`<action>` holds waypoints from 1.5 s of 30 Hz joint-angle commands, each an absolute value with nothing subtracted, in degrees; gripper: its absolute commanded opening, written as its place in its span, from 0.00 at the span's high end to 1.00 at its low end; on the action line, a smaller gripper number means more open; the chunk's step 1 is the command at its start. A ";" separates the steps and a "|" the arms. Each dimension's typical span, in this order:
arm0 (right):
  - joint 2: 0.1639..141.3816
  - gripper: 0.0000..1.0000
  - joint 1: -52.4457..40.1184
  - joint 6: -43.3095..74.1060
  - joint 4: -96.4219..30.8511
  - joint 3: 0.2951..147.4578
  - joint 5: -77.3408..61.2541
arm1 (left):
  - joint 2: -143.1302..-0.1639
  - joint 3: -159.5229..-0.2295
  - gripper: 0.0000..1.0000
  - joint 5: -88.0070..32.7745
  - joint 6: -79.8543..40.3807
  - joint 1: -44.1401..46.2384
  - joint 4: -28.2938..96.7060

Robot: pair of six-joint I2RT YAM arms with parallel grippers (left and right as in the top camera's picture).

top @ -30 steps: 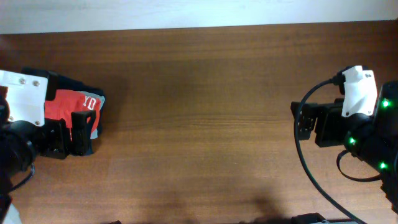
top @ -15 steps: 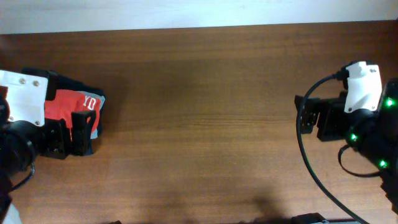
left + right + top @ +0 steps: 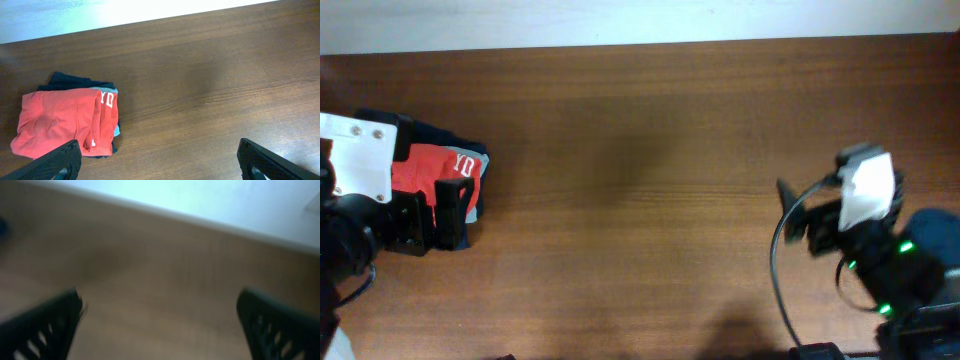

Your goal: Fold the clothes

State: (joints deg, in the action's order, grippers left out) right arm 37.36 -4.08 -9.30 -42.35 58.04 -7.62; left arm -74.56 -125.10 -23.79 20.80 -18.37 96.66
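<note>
The orange-red T-shirt [image 3: 428, 166] lies folded at the far left of the table, on top of a small stack, with the letters "YD" showing on its right edge. It also shows in the left wrist view [image 3: 57, 120], with a small white tag at its near edge. My left gripper [image 3: 432, 215] is open and empty, high above the stack's near edge; its fingers [image 3: 160, 167] frame bare wood. My right gripper [image 3: 798, 218] is open and empty at the right, far from the shirt; its wrist view [image 3: 165, 330] is blurred and shows table and the white wall.
A folded navy garment [image 3: 70, 80] and a light blue-grey one [image 3: 116, 131] lie under the shirt. The brown wooden table [image 3: 640, 150] ends at a white wall along the back.
My right arm has moved toward the front edge and a little left. The left arm and the stack have not moved.
</note>
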 commanded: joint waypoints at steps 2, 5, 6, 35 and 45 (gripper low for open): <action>27.03 0.01 -1.48 -10.28 -39.53 42.54 -8.36 | -74.43 -124.92 0.01 -24.23 20.64 -18.11 96.66; 19.99 0.02 -0.71 -10.22 -37.23 32.93 -8.40 | -74.43 -124.92 0.01 -24.23 20.64 -18.11 96.66; 17.76 0.01 -0.67 -9.96 -36.36 30.02 -8.40 | -74.43 -124.92 0.01 -24.23 20.64 -18.11 96.66; 0.32 0.01 -0.73 -3.57 -26.09 7.49 -8.58 | -74.46 -124.92 0.01 -24.23 20.64 -18.11 96.66; 0.32 0.01 -0.73 -3.57 -26.11 7.49 -8.58 | -74.43 -124.92 0.01 -24.23 20.64 -18.11 96.66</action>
